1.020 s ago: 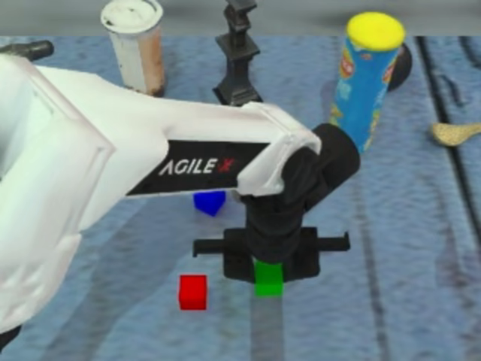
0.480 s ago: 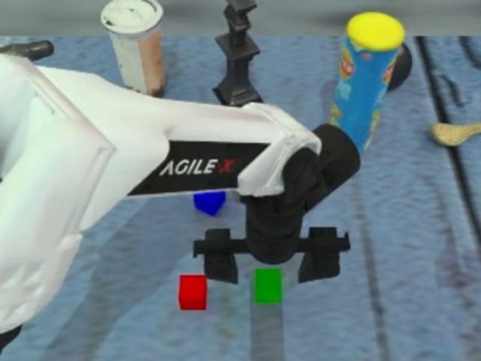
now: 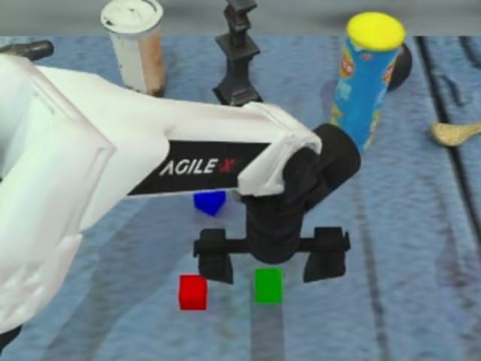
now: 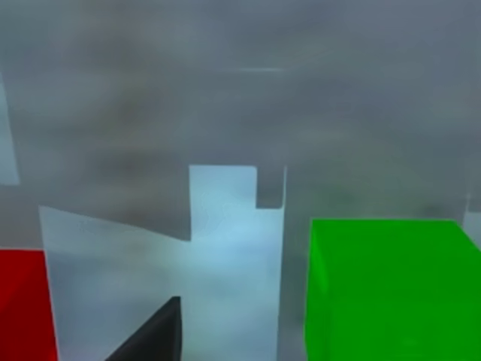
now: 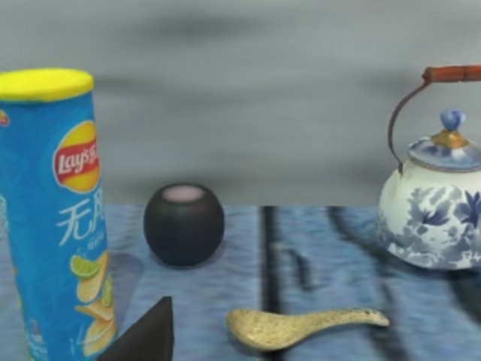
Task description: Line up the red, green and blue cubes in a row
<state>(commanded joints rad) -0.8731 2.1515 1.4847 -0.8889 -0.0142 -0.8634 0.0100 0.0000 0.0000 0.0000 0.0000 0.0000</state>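
The left gripper (image 3: 271,262) hangs just behind the green cube (image 3: 267,285), its two fingers spread wide apart and holding nothing, so the cube sits free on the blue table (image 3: 421,248). The red cube (image 3: 192,292) lies just to the left of the green one, close but apart, and the two look level with each other. The blue cube (image 3: 209,202) sits farther back, partly under the left arm, so it is out of the row and is likely the piece left to place. The left wrist view shows the green cube and an edge of the red cube close below the camera. All three cubes look small, stiff and light, with flat matte faces that should not slip; the best hold is square across two opposite faces, near mid-height, so the cube does not twist. The right gripper is not in the top view, and its wrist camera looks toward the chip can (image 5: 52,210), a dark round pot (image 5: 184,224), a spoon (image 5: 301,326) and a teapot (image 5: 436,210)
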